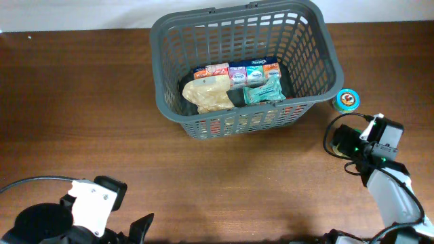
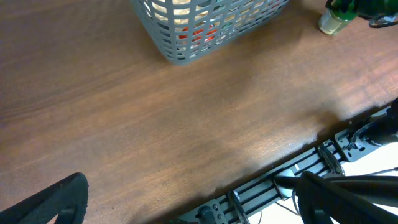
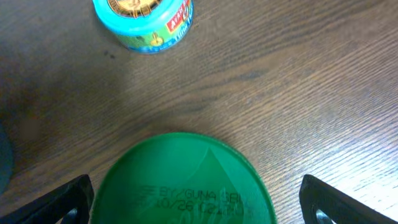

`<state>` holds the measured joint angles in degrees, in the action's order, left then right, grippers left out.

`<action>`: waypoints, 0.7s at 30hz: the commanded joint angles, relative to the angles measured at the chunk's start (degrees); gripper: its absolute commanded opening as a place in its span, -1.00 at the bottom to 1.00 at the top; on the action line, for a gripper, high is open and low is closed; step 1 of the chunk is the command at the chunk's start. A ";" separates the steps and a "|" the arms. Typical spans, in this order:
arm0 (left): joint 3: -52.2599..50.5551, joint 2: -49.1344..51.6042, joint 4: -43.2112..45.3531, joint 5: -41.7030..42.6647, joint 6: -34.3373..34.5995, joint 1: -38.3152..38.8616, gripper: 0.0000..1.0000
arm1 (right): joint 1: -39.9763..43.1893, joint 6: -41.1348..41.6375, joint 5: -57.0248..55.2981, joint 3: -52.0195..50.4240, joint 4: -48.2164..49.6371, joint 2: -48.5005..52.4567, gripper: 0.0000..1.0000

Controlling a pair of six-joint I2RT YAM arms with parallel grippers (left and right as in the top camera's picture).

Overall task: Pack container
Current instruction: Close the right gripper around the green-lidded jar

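The basket (image 1: 237,123) stands upright on the brown tabletop (image 1: 81,102), toward its far edge and a little right of centre. Inside lie a row of small cartons (image 1: 237,71) along the far wall, a yellowish bag (image 1: 207,95) in front of them on the left, and a teal packet (image 1: 264,90) beside the bag. Just right of the basket, on the tabletop, sits a teal can (image 1: 348,100). Near it the right fingers (image 3: 68,202) are spread wide to either side of a jar with a green lid (image 3: 183,180). A gap shows at one side, so they are not clamped on it. The left fingers (image 2: 56,202) hang at the near left, well apart from the basket, spread wide with only bare wood between them.
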<state>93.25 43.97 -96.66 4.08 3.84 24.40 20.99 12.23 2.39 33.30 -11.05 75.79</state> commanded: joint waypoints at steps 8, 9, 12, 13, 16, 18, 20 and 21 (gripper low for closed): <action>-0.11 -0.11 0.00 -0.46 -1.11 0.09 0.98 | -3.41 0.07 -2.16 -0.42 0.83 2.21 1.00; -0.11 -0.11 0.00 -0.46 -1.11 0.09 0.98 | -3.52 0.07 -2.29 -0.42 0.90 2.58 0.99; -0.11 -0.11 0.00 -0.46 -1.11 0.09 0.98 | -3.54 0.07 -2.34 -0.42 0.92 3.96 0.93; -0.11 -0.11 0.00 -0.46 -1.11 0.09 0.98 | -3.54 0.09 -2.78 -0.42 0.96 4.66 0.92; -0.11 -0.11 0.00 -0.46 -1.11 0.09 0.98 | -3.54 0.09 -3.10 -0.42 1.27 5.07 0.86; -0.11 -0.11 0.00 -0.46 -1.11 0.09 0.98 | -3.54 0.09 -3.13 -0.42 1.66 5.07 0.79; -0.11 -0.11 0.00 -0.46 -1.11 0.09 0.98 | -3.52 0.09 -3.13 -0.42 1.84 5.07 0.75; -0.11 -0.11 0.02 -0.46 -1.11 0.09 0.98 | -3.54 0.11 -3.13 -0.42 1.84 5.07 0.71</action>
<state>93.25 43.97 -96.66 4.08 3.84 24.40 17.89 12.05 0.43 33.30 -9.65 80.47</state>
